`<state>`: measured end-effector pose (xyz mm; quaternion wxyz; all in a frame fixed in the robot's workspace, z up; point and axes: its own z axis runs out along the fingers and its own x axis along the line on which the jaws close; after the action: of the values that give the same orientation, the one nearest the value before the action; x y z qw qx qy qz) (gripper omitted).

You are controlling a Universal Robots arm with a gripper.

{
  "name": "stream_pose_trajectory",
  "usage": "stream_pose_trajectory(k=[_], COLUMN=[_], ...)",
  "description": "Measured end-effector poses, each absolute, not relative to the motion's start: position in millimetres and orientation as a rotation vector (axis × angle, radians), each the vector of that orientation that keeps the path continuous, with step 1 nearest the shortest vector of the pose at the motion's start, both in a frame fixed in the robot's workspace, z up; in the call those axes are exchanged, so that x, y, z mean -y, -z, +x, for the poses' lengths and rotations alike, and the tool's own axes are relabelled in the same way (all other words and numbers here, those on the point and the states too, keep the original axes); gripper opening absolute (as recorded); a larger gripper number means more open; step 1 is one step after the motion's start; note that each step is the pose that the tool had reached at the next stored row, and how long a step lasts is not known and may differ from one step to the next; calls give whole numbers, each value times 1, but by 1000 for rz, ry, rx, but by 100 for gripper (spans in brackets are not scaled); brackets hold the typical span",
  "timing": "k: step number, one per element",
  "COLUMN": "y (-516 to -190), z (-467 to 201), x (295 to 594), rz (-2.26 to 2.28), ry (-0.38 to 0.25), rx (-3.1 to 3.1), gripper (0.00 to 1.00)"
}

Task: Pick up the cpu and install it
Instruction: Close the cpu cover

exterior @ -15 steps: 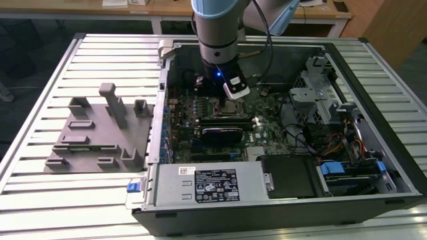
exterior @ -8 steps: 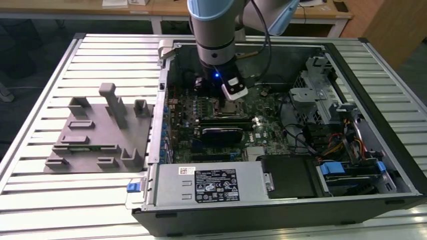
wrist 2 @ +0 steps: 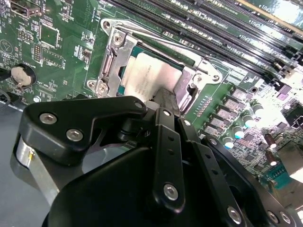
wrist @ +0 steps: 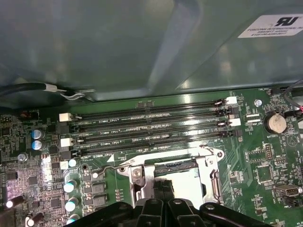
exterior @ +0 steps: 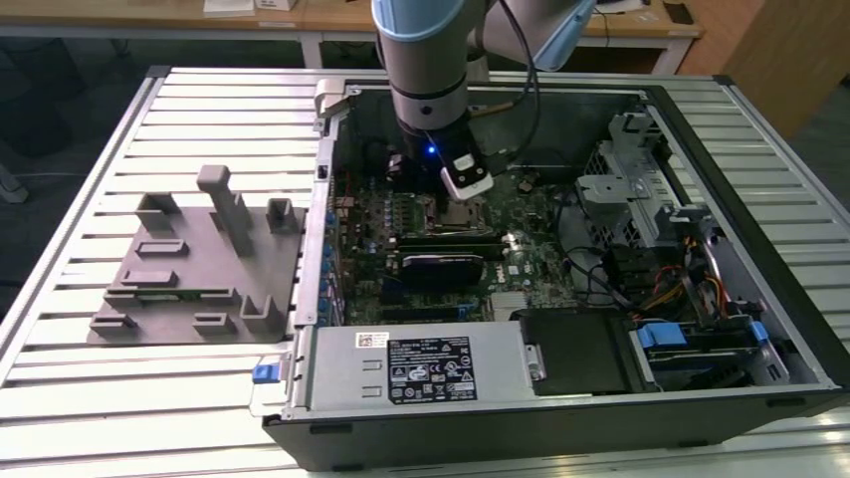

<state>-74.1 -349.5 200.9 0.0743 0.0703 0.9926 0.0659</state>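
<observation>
Beneath gripper (wrist 2: 164, 98), cpu (wrist 2: 149, 75), seated in socket (wrist 2: 112, 56)

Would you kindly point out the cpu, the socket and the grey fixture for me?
cpu (wrist 2: 151, 75): second wrist view, on its silvery top.
socket (wrist 2: 112, 52): second wrist view, on its metal frame.
grey fixture (exterior: 206, 261): exterior view, on its flat base.

The claw (exterior: 468, 193) hangs inside the open computer case (exterior: 531, 433), above the green motherboard (exterior: 538, 254).

Silvery matt-metal cpu (wrist 2: 150, 79), shiny socket frame (wrist 2: 115, 53).
</observation>
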Motion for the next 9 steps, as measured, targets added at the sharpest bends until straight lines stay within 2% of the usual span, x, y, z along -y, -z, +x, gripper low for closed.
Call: stream_pose_trajectory(k=[9], y=[-205], z=[-74], x=[350], rz=[209], ry=[-199], rx=[-2967], gripper=[11])
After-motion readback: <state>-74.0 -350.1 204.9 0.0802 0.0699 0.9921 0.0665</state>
